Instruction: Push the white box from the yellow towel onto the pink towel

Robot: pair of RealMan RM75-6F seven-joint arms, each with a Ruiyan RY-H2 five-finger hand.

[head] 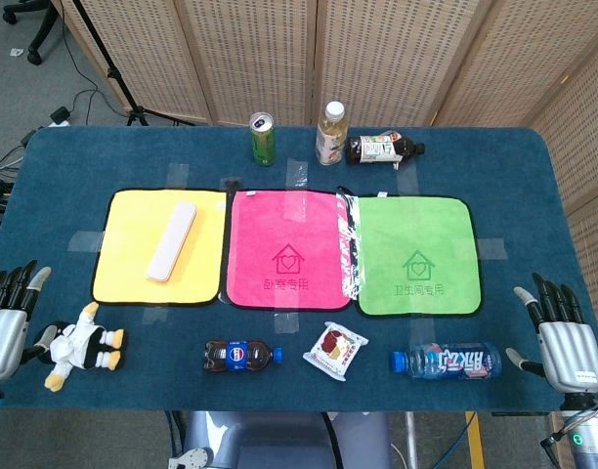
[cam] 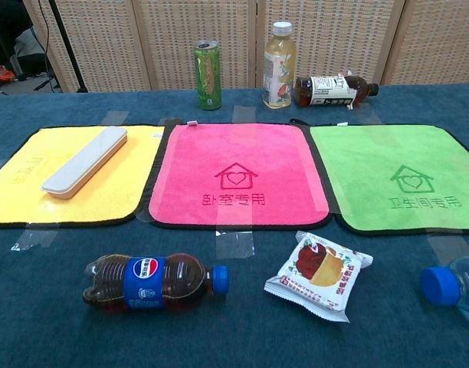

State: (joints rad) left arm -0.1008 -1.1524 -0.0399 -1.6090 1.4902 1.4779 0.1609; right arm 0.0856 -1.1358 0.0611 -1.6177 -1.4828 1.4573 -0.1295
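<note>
A long, narrow white box (head: 172, 240) (cam: 86, 161) lies at a slant on the yellow towel (head: 128, 274) (cam: 20, 192), toward its right half. The pink towel (head: 284, 249) (cam: 234, 172) lies directly to the right of the yellow one, with nothing on it. My left hand (head: 8, 311) hovers at the table's near left corner, fingers spread and holding nothing, well away from the box. My right hand (head: 563, 337) is at the near right corner, also spread and empty. Neither hand appears in the chest view.
A green towel (head: 416, 256) lies right of the pink one. At the back stand a green can (head: 263, 138), an upright bottle (head: 330, 133) and a lying dark bottle (head: 382, 149). Near the front lie a plush toy (head: 79, 347), a cola bottle (head: 240, 357), a snack packet (head: 335, 349) and a water bottle (head: 448, 362).
</note>
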